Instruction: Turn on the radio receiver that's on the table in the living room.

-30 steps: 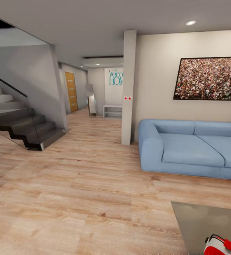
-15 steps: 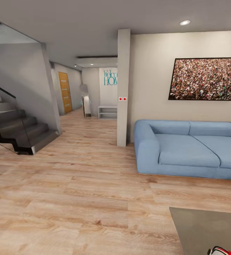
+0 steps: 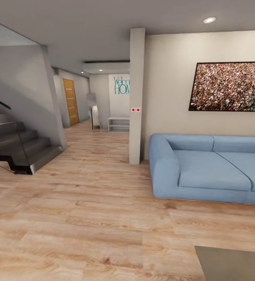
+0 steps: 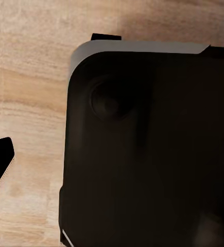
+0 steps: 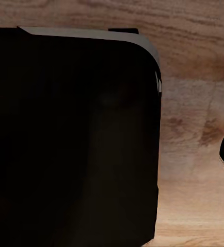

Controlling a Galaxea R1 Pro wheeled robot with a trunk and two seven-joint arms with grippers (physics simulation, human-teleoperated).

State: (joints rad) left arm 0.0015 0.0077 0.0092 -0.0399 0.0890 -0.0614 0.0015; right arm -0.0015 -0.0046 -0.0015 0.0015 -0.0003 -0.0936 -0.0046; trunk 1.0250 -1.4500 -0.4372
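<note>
A: As the head view stood, what was entered for the living room?

B: Item one: light wood plank floor (image 3: 84, 218), a broad bare stretch running from the near edge to the staircase (image 3: 18, 146) at left and the hallway beyond. Item two: blue sofa (image 3: 209, 169), its arm end near a square pillar (image 3: 136, 95), a gap of floor between them. Item three: framed crowd picture (image 3: 229, 86) on the wall above the sofa.

A: And the table?

B: One corner of the table (image 3: 236, 263), grey-brown top, at the lower right edge, well apart from the sofa front, with a strip of floor between. No radio receiver on the visible part.

A: Grippers?

B: Both wrist views looked down on a dark rounded body (image 4: 148, 149) over the planks (image 5: 194, 128). A dark tip sat at each frame's edge; whether either pair of fingers was spread or pressed together, cannot tell.
</note>
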